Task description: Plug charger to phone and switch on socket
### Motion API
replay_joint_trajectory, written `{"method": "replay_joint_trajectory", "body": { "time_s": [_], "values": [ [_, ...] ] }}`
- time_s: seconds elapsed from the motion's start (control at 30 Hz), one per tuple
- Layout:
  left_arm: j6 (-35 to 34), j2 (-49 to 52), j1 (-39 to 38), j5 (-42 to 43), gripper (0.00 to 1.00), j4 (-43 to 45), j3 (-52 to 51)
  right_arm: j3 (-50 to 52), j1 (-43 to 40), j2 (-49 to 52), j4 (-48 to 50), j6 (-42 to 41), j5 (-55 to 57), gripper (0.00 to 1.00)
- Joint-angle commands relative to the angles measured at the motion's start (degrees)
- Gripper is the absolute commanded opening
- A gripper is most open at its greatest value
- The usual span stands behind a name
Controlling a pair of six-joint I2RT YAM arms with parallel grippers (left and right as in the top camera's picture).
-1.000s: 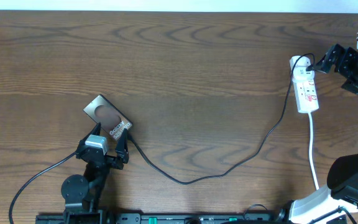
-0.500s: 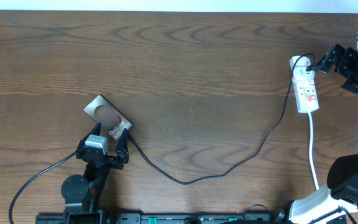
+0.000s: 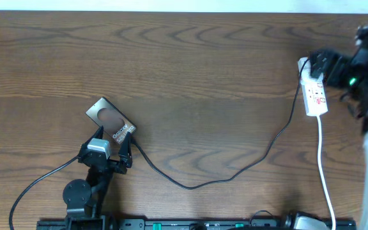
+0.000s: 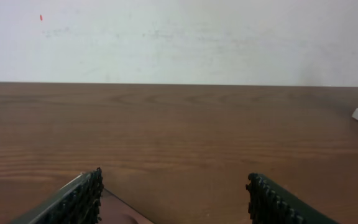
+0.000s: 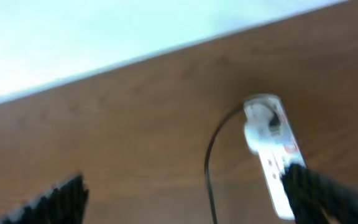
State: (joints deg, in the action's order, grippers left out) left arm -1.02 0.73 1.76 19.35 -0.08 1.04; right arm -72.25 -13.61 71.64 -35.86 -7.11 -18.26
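A: Biggest thing first: the wooden desk (image 3: 203, 64) carries everything, and the two arms have split the job, one at each end of the cable.

B: Right. The left end effector (image 3: 112, 142) is raised at the near edge, jaws apart, above the near end of the phone (image 3: 110, 119). Its wrist camera shows both fingers (image 4: 79, 199) with a clear gap between them and nothing pinched.

A: The phone lies flat and angled, left of centre, lettering up. I'd say the jaws are well above it and don't hold it in place.

B: On the far right, the right end effector (image 3: 324, 64) is rising above the top end of the socket (image 3: 315, 92), jaws spread wide and empty (it's blurred from above as it moves).

A: Sensible spot, since that's where I'd expect the switch. Whether it's flipped, I can't tell.

B: The charger (image 3: 235, 174) loops across the desk from the socket to the phone's near end.

A: And its plug tip? It's tucked under the right finger, and I can't make out whether it's seated. My read is that the plugging is done or nearly so, and the right arm is now lifting away.
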Motion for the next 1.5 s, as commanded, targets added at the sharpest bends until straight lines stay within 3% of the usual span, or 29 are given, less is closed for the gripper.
{"method": "replay_joint_trajectory", "body": {
  "time_s": [0.0, 0.17, 0.33, 0.67, 0.9, 1.23, 1.47],
  "values": [
    [1.01, -0.50, -0.24, 0.48, 0.73, -2.43, -0.81, 12.68, 2.38, -6.58, 7.50, 1.86, 0.37, 0.99],
    [1.03, -0.50, -0.24, 0.48, 0.73, -2.43, -0.81, 33.42, 4.85, -17.75, 24.68, 4.66, 0.48, 0.99],
    [1.01, -0.50, -0.24, 0.48, 0.73, -2.43, -0.81, 49.62, 5.57, -27.34, 34.34, 4.63, 1.99, 0.99],
    [1.01, -0.50, -0.24, 0.48, 0.73, -2.43, -0.81, 67.98, 6.71, -46.25, 36.30, 4.63, 4.63, 0.99],
    [1.01, -0.50, -0.24, 0.48, 0.73, -2.43, -0.81, 71.93, 9.60, -57.70, 32.52, 4.66, 6.43, 0.99],
    [1.03, -0.50, -0.24, 0.48, 0.73, -2.43, -0.81, 71.93, 10.47, -60.48, 32.24, 4.63, 8.92, 0.99],
    [1.01, -0.50, -0.24, 0.48, 0.73, -2.43, -0.81, 71.93, 11.41, -67.89, 32.26, 4.61, 8.87, 0.99]
  ]
}}
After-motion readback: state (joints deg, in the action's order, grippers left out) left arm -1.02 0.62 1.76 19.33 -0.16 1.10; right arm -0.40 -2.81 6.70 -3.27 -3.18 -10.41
